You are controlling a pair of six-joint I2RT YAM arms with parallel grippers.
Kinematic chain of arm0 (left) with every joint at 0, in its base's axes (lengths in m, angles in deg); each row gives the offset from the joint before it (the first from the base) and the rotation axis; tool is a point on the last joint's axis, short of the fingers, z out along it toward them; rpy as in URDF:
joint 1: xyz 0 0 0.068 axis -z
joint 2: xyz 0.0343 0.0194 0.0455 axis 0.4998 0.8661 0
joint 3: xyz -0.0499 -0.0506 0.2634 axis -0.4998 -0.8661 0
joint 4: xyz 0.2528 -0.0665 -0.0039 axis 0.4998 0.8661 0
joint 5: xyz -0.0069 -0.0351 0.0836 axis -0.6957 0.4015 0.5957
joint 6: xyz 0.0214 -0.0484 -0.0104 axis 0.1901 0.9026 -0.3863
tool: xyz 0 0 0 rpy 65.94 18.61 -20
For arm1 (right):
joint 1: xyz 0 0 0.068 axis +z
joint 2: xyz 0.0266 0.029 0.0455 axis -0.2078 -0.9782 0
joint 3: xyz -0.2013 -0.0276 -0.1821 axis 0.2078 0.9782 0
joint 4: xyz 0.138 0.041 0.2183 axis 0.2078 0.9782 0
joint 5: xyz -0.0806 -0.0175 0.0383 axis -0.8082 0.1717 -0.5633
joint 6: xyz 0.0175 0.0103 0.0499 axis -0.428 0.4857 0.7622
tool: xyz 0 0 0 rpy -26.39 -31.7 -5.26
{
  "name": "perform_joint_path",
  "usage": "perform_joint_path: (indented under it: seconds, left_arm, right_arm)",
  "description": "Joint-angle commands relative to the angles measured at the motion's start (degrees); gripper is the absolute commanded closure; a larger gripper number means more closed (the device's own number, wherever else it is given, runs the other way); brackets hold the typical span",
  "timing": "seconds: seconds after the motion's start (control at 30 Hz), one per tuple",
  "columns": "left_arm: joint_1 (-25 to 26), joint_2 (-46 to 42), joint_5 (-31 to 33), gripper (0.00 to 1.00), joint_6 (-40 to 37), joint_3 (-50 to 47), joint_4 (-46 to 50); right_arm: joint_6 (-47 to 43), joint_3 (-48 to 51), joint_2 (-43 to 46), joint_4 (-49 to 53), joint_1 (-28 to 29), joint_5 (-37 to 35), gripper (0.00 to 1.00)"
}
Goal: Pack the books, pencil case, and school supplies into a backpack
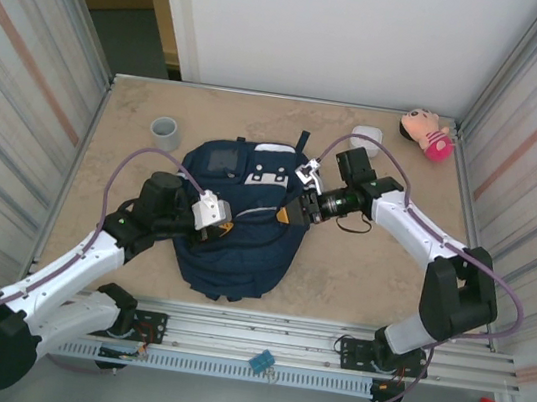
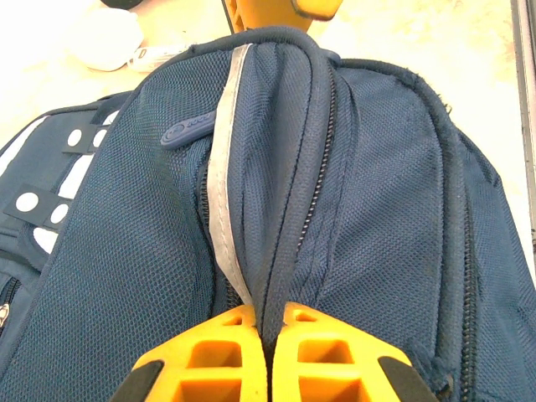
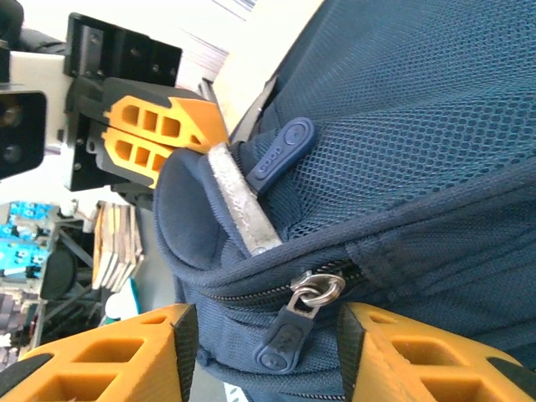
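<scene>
The navy blue backpack [image 1: 232, 241] lies flat in the middle of the table. My left gripper [image 1: 225, 225] is shut on a raised fold of its fabric beside a grey-white strip [image 2: 224, 167]; the orange fingers [image 2: 209, 360] meet on the fold. My right gripper [image 1: 292, 213] comes in from the right and stands open around a zip pull [image 3: 289, 335] on the backpack [image 3: 419, 109], one pad on each side of it and neither touching it. The left gripper [image 3: 180, 138] shows beyond, holding the fold up. The books, pencil case and school supplies are out of view.
A grey cup [image 1: 164, 129] stands at the back left. A white rounded box [image 1: 367, 137] and a pink plush toy [image 1: 428, 134] lie at the back right. Ribbed walls close in both sides, and a metal rail [image 1: 259, 333] runs along the near edge.
</scene>
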Motion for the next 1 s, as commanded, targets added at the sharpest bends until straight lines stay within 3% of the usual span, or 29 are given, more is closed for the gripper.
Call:
perform_joint_path:
  seconds: [0.0,0.3,0.57,0.97]
  left_arm:
    - [-0.37,-1.42,-2.23,1.00,0.24,2.14,-6.78]
    - [-0.33,-1.16,-1.09,1.00,0.49,2.62,-6.79]
    - [-0.37,-0.95,2.07,1.00,2.47,3.56,-7.05]
    - [0.63,-0.10,8.48,1.00,2.96,3.71,-6.76]
  right_arm:
    - [0.26,-0.74,-0.26,2.91,0.76,-3.47,0.56]
    - [3.32,1.51,3.57,0.86,1.33,-6.23,0.84]
    - [13.23,5.45,8.30,-8.94,3.46,-3.59,0.90]
    - [24.07,5.61,10.90,-12.24,13.83,-9.14,0.91]
